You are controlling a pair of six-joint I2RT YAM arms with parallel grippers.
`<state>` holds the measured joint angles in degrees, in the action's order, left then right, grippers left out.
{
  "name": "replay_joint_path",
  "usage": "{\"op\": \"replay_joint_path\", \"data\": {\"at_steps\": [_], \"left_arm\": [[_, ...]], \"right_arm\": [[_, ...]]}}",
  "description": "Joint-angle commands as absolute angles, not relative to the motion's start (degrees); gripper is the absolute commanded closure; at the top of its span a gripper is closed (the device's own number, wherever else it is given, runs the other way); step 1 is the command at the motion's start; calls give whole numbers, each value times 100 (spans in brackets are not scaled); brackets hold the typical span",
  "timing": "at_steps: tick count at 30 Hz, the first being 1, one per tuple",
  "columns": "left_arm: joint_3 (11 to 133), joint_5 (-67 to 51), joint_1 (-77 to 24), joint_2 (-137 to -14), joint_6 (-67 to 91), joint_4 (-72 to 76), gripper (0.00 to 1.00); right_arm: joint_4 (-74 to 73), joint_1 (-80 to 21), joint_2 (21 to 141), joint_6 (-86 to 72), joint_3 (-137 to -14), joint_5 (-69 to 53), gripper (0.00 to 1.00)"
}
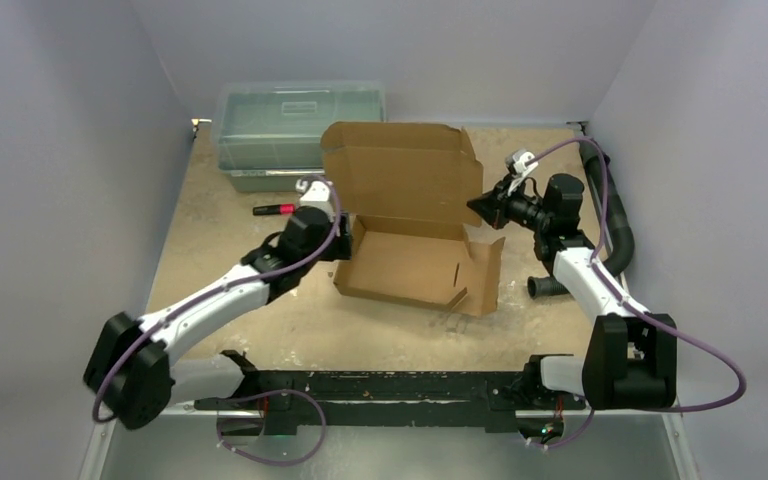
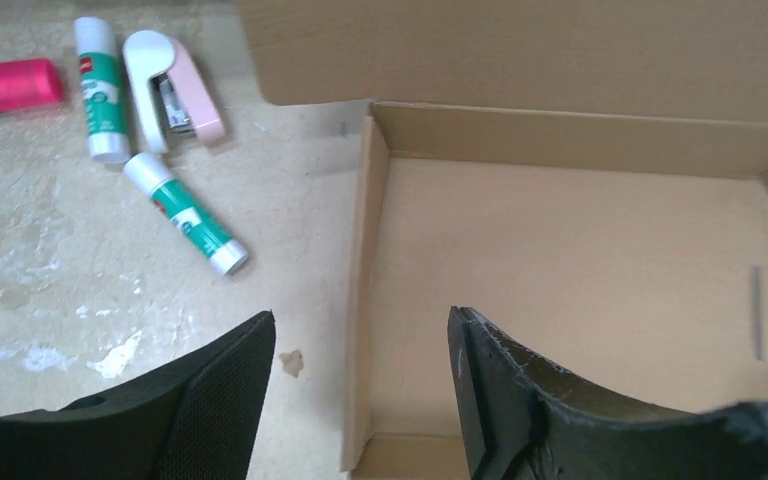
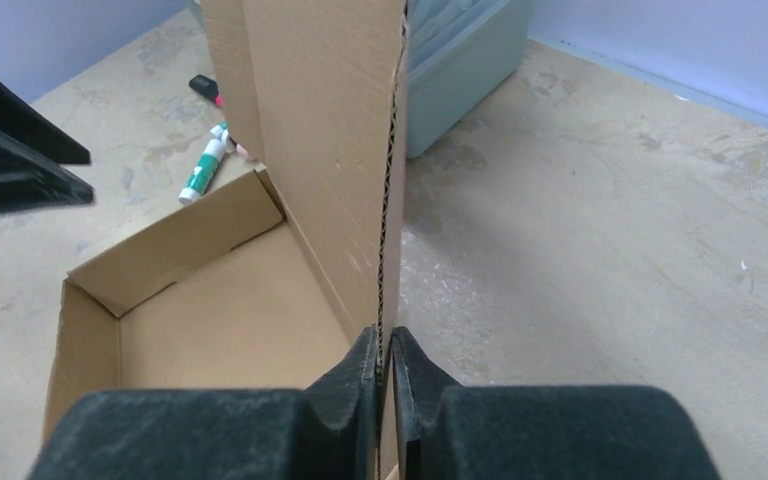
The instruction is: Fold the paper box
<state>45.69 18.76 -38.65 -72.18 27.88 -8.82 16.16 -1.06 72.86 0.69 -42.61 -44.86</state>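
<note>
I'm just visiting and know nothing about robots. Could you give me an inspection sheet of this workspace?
Surface: scuffed beige tabletop, stained.
Job's things: brown corrugated cardboard box, tray formed, lid upright.
Clutter: clear greenish plastic bin, two green-and-white glue sticks, pink stapler, pink-capped marker, black ribbed hose.
Jaws: left jaws open above the box's side wall; right jaws shut on the lid's edge.
Cables: purple cables hang in slack loops.
Surroundings: plain pale walls on three sides.

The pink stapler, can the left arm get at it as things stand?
Probably yes. The left gripper hangs open over the paper box's left wall, and the pink stapler lies uncovered on the table just beyond.
</note>
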Motion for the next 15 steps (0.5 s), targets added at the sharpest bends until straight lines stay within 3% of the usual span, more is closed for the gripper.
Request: {"op": "replay_joint_path", "data": {"at_steps": [1,5,15], "left_arm": [[3656,593,-3088,-6307,3103,-407,36],[3133,456,-2744,-5765,3309,-328,32],[3059,278,-2681,-5763,3559,-299,32]], "right_arm": [[1558,-88,7365,402,-4455,-4712,85],[1486,-45,7409,463,-4498,-4636,72],[1169,248,7346,738,-4606,-4547,44]]}}
